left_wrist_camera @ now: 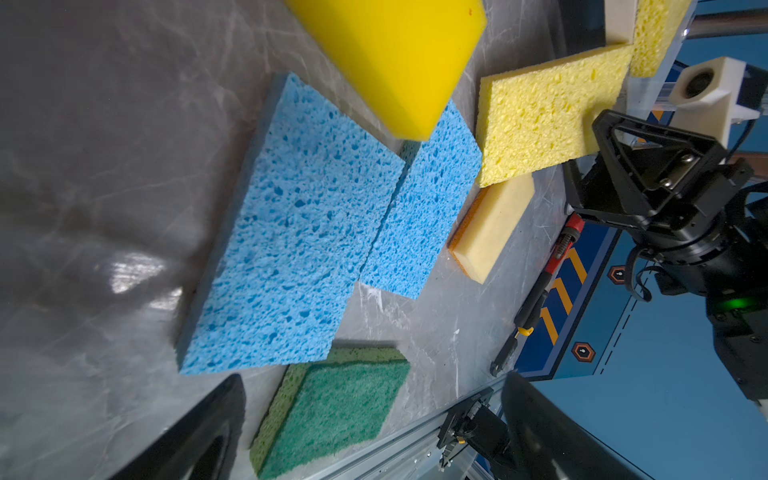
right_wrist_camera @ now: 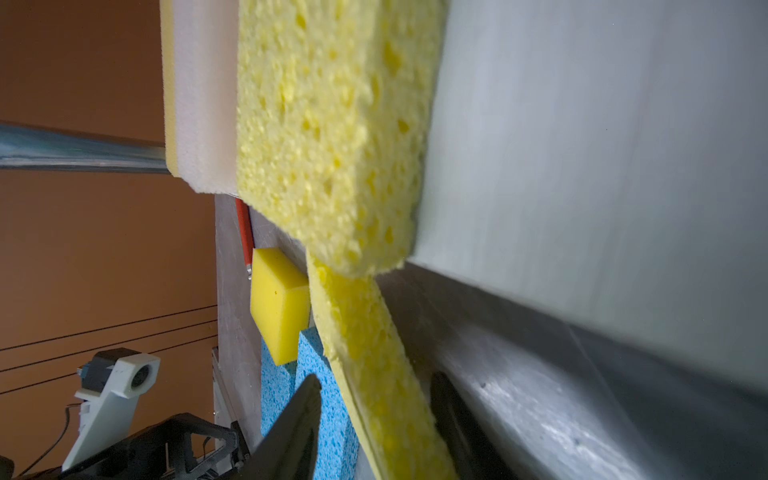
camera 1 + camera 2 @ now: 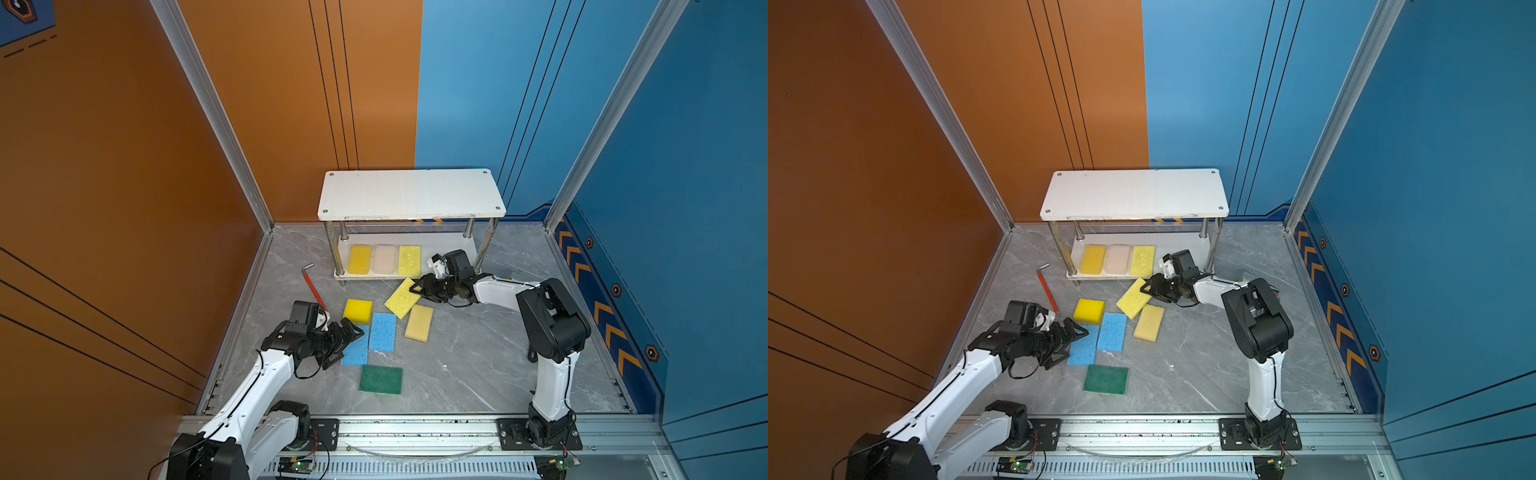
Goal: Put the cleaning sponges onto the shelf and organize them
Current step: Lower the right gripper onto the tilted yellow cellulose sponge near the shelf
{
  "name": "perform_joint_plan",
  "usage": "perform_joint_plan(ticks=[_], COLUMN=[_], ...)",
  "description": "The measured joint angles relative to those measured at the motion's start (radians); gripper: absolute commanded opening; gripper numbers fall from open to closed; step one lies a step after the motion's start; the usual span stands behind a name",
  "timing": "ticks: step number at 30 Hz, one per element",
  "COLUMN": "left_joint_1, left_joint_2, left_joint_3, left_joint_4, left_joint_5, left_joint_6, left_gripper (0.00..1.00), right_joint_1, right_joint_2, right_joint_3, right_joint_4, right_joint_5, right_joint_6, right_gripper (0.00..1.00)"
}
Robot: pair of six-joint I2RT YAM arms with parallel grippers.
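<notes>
Hovering wide open and empty, the left end effector (image 3: 345, 345) hangs over a blue sponge (image 3: 360, 354) well before the shelf (image 3: 411, 193). Nearer it, the right end effector (image 3: 415, 289) straddles the end of the pale yellow sponge (image 3: 400, 299), jaws partly closed; I cannot tell whether it grips. The sponge slants toward the shelf's lower board.

Two white-shelled arms, the left arm (image 3: 257, 382) at lower left and the right arm (image 3: 552, 386) at right, are wearing bulky black joint housings (image 3: 552, 320) and trailing thin black cables (image 3: 309, 374) – the left gripper (image 3: 347, 347) and right gripper (image 3: 413, 289) are showing black triangular frames beside white camera housings (image 3: 436, 264).
</notes>
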Motion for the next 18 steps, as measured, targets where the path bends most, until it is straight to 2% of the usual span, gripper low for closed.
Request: perform_joint_plan(ticks=[8, 12, 18], left_joint_1=[0.005, 0.005, 0.005], left_joint_2=[0.037, 0.039, 0.051], left_joint_3=[0.008, 0.017, 0.023], left_joint_4=[0.000, 0.000, 0.000], left_joint_5=[0.000, 0.000, 0.000], left_joint_6=[0.016, 0.024, 0.028], left_gripper=[0.97, 0.97, 0.97], right_joint_1=[-0.001, -0.002, -0.009], right_joint_2=[0.000, -0.005, -0.031], right_joint_3=[0.000, 0.000, 0.000], right_joint_4=[-0.003, -0.007, -0.013], right_joint_5=[0.000, 0.000, -0.001], right_joint_6=[-0.004, -0.006, -0.008], right_gripper=[0.29, 0.19, 0.17])
